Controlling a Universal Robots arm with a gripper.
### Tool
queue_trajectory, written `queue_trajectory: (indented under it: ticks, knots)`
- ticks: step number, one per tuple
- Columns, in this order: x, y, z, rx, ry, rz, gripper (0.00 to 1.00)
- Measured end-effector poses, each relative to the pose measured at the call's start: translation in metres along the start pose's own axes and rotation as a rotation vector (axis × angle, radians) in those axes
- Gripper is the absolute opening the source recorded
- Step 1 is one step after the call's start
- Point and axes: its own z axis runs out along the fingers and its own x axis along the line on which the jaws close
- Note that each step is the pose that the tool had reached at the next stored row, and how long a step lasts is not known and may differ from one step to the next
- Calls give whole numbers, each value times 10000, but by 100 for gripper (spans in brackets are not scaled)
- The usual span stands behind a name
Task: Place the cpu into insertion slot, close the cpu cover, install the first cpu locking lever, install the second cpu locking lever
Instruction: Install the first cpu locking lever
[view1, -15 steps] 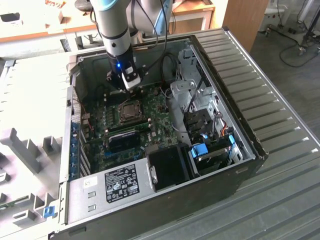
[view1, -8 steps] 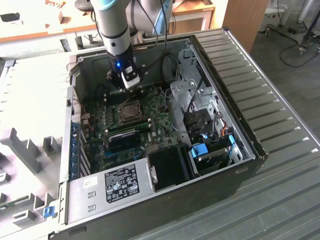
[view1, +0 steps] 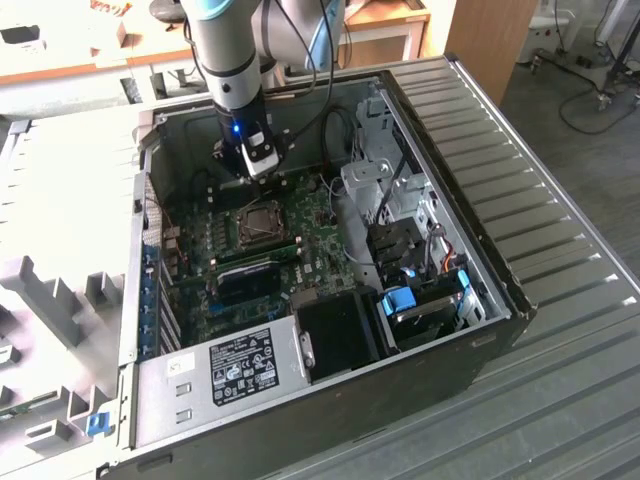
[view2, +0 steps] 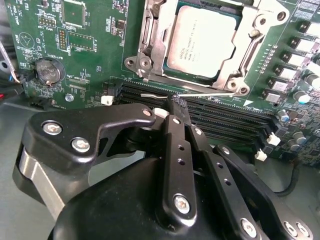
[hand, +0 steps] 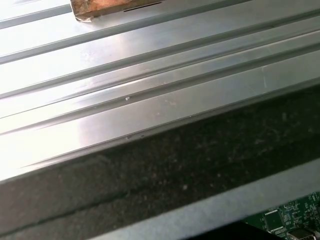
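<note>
The cpu (view2: 202, 42) lies flat in the insertion slot (view1: 260, 222) on the green motherboard, silvery top up. The cpu cover (view2: 150, 40) is folded down around it, and its window frames the chip. A thin metal locking lever (view2: 155, 94) runs along the socket edge nearest my gripper. My gripper (view2: 176, 100) is shut, and its black fingertips (view2: 172, 107) sit right at the lever's free end, over the memory slots. Whether they pinch the lever I cannot tell. In the exterior view the gripper (view1: 262, 172) hangs inside the open case, just beyond the socket.
Long black memory slots (view2: 225, 115) and a coin battery (view2: 47, 71) lie close to the fingers. The case holds a power supply (view1: 235, 365), a black block (view1: 335, 335) and a drive cage (view1: 420, 290). Case walls (view1: 450, 200) rise around, on a ribbed metal table (hand: 150, 75).
</note>
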Motion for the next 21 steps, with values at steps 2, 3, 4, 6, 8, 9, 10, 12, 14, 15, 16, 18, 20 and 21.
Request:
queue_trajectory:
  ticks: [2,3,4,6,8,9,10,12,14,15,16,18,20,21]
  knots:
    - [0,0,2,3,-2,18,11]
    - [0,0,4,2,-4,27,11]
    - [0,0,8,0,-6,36,11]
    - [0,-1,15,2,-8,51,11]
    - [0,-3,26,4,-9,58,11]
    - [1,-4,31,4,-9,61,11]
    - [1,-4,37,4,-9,64,11]
    - [2,-6,48,5,-10,69,11]
    - [2,-8,59,5,-11,74,11]
    - [3,-8,63,6,-11,74,11]
    - [3,-9,67,6,-11,74,11]
    - [3,-10,70,17,-14,75,11]
    - [3,-10,74,44,-23,72,11]
    - [3,-10,76,64,-31,69,11]
